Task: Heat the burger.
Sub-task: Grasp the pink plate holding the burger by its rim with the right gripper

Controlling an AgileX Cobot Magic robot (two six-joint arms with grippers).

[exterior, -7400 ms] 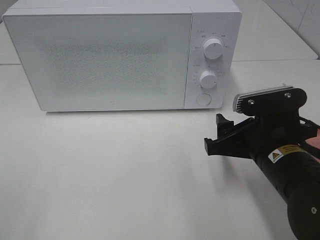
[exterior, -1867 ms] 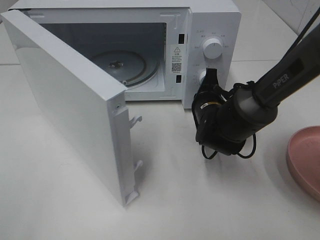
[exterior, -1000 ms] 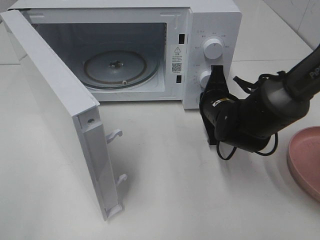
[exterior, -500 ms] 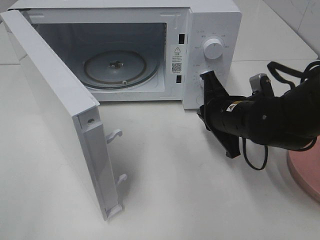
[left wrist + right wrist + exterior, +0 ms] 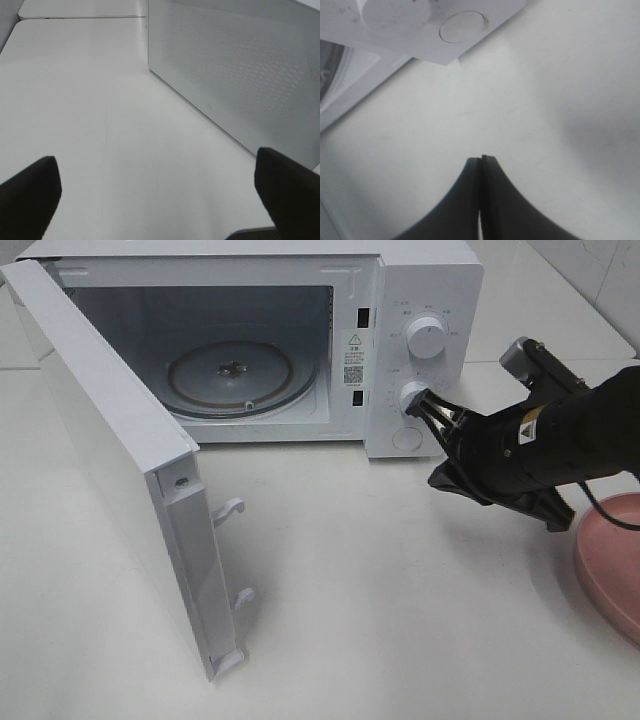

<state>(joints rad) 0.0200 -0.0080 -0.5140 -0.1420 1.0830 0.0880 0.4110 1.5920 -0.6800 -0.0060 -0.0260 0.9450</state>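
The burger is out of view in all three frames. The white microwave (image 5: 425,290) stands at the back with its door (image 5: 110,440) swung wide open to the left, baring the empty glass turntable (image 5: 230,375). My right gripper (image 5: 426,402) is shut with nothing in it, its tips just in front of the lower knob (image 5: 411,396); the right wrist view shows the closed fingertips (image 5: 481,162) above the table below the round door button (image 5: 462,26). My left gripper (image 5: 157,200) is open and empty, low over the table beside the door's outer face (image 5: 240,75).
A flat pink plate (image 5: 612,562) lies at the right edge, partly cut off and partly behind my right arm (image 5: 560,440). The open door juts toward the table's front left. White tabletop (image 5: 380,620) stretches in front of the microwave.
My right arm has turned, its shut tips now pointing at the lower knob. The door, shut in the oldest frame, stands open and has not moved in the last second.
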